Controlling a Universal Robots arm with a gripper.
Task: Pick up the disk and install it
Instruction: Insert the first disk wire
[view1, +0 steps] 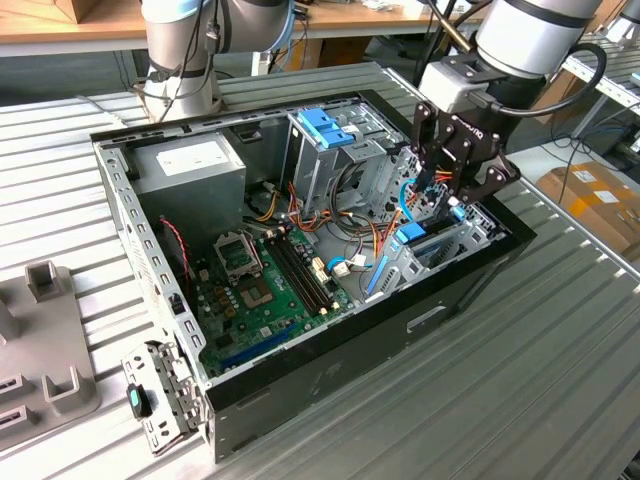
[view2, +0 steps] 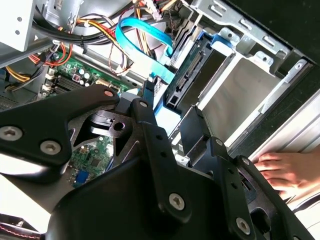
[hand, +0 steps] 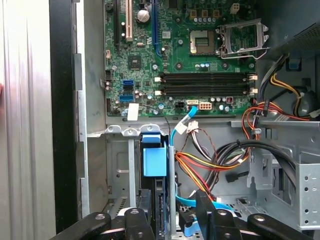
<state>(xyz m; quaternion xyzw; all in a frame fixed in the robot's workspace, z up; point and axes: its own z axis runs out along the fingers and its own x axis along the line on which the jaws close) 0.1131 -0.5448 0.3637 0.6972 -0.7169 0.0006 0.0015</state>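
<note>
At the exterior view's right end of the open computer case (view1: 112, 190), the gripper (view1: 433, 205) hangs with jaws spread over the disk (hand: 154, 162), which stands on edge in the metal drive bay (hand: 119, 167) beside the motherboard (view1: 250, 290).

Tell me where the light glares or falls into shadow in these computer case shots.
Second wrist view: the bay's metal wall glares pale. First wrist view: the motherboard is evenly lit, while the ribbed table washes out. Exterior view: uneven light, the table glaring white at left and dull grey at right, no hard shadows.
</note>
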